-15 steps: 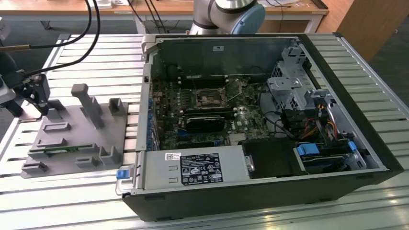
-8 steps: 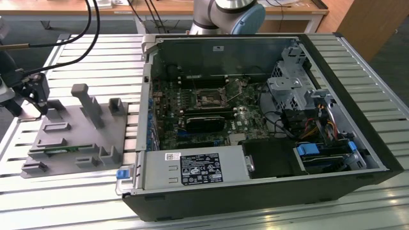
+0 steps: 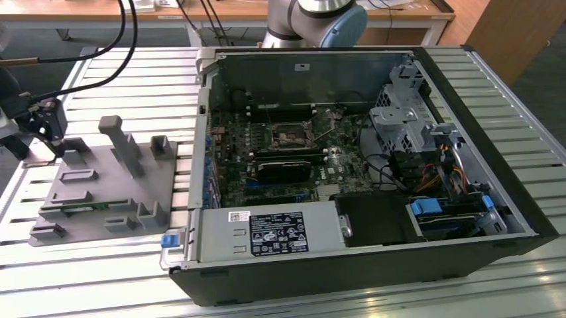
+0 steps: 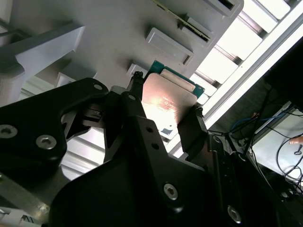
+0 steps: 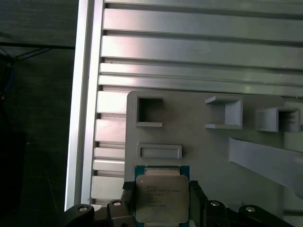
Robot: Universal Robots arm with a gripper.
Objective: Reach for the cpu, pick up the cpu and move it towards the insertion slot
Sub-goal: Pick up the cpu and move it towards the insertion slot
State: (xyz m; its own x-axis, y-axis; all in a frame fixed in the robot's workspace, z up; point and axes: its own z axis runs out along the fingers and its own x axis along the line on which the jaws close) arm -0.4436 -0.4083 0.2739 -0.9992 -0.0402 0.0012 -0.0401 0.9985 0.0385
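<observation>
Holds the chip (image 5: pixel 162 201) flat in the gripper (image 5: pixel 161 189), 2 black fingers (image 5: pixel 129 205) pressed against opposite edges, jaws narrowed to the chip's width. Shows the silvery lid facing the first wrist view, with a green board rim around it. Square, so no long axis; edges lined up with the grey tray (image 5: pixel 199 142). Hovers at the tray's corner, just beside a shallow rectangular recess (image 5: pixel 159 151). Lifted clear of the tray, not resting on it. Loses the chip's near edge behind the gripper body. Carries several lines of dark print on the lid, too faint to read. Places the socket (image 3: pixel 287 138) well apart, inside the open computer case (image 3: pixel 301 73) toward the exterior view's right, tray at its left. Bears a white sticker (image 3: pixel 276 233) on the metal box (image 3: pixel 217 235) at the case's near side, print unreadable.
</observation>
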